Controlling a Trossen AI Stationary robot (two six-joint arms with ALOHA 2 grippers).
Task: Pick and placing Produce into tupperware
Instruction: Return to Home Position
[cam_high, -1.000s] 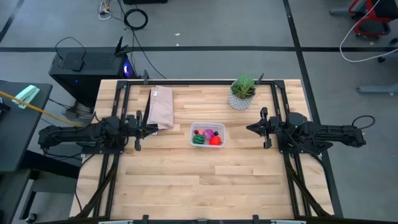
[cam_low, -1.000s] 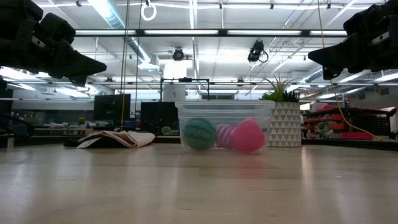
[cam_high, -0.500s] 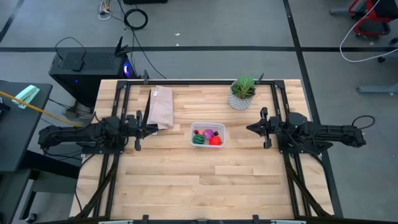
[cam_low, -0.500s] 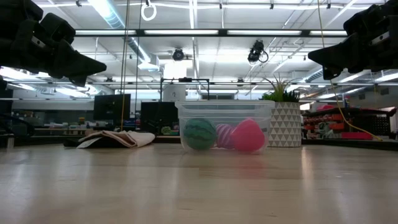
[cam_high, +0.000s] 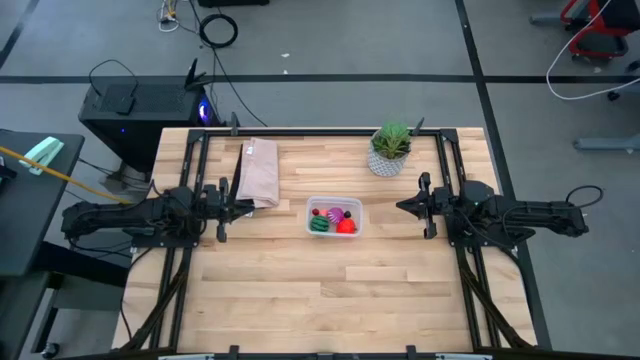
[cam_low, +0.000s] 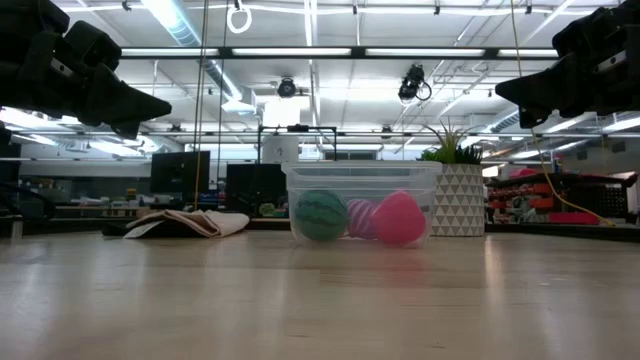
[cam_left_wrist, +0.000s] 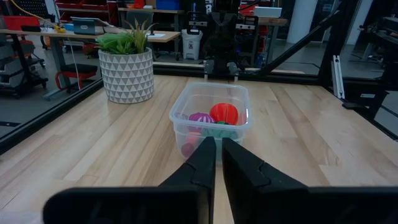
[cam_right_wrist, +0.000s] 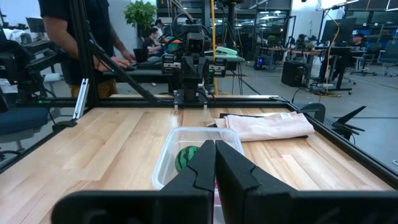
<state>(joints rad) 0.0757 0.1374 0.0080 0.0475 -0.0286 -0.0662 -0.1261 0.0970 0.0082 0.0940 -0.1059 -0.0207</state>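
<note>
The tub (cam_high: 335, 200) sits in the middle of the table (cam_high: 300, 290) with the toy produce (cam_high: 333, 220) inside. The left gripper (cam_high: 248, 208) and right gripper (cam_high: 401, 207) hang on either side, well apart from it, fingers pressed together, holding nothing.

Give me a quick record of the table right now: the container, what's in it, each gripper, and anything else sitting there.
container: tupperware, mid-table between the arms
inside: green striped ball, red lumpy piece, purple-pink ball
left gripper: fingers shut, empty, raised left of tupperware
right gripper: fingers shut, empty, raised right of tupperware
also on table: folded cloth, potted plant
</note>
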